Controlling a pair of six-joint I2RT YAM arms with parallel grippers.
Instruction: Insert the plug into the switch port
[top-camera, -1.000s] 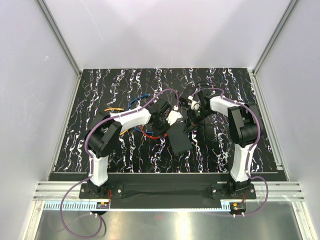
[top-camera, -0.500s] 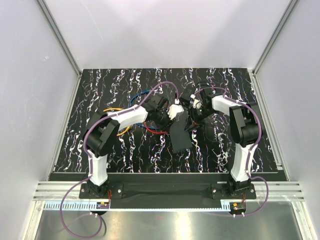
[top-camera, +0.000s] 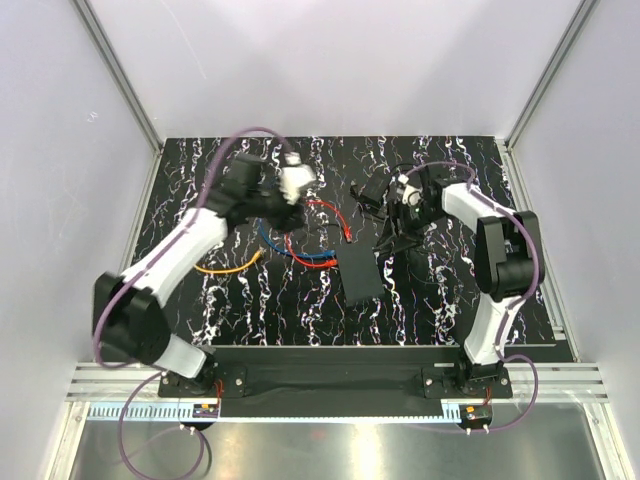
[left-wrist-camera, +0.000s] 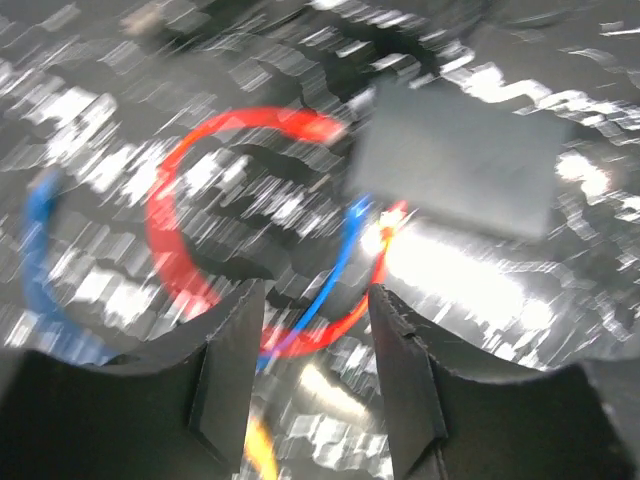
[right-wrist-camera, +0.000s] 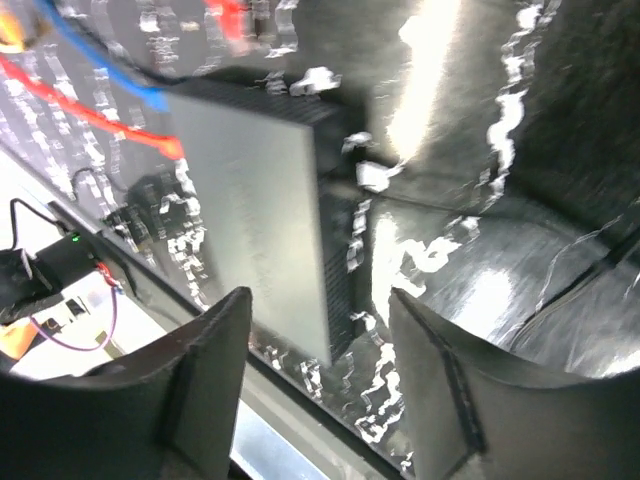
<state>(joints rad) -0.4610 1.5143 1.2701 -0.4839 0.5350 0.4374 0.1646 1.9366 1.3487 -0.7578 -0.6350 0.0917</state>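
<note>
The flat black box holding the switch port lies at mid-table; its port is not visible. It shows blurred in the left wrist view, and in the right wrist view with a vented side. A red cable loops left of the box, and its end lies at the box's far edge; I cannot tell whether it is seated. A blue cable end lies beside it. My left gripper is raised at the back left, open and empty. My right gripper hovers beside the box's right side, open and empty.
An orange cable and the blue cable lie left of the box. A small black lump with a thin black cord sits behind the right gripper. The table's front edge is close below the box.
My left arm has swung from beside the box up to the back left, with its gripper empty. The red cable now lies looped beside the box. My right gripper has shifted slightly right.
</note>
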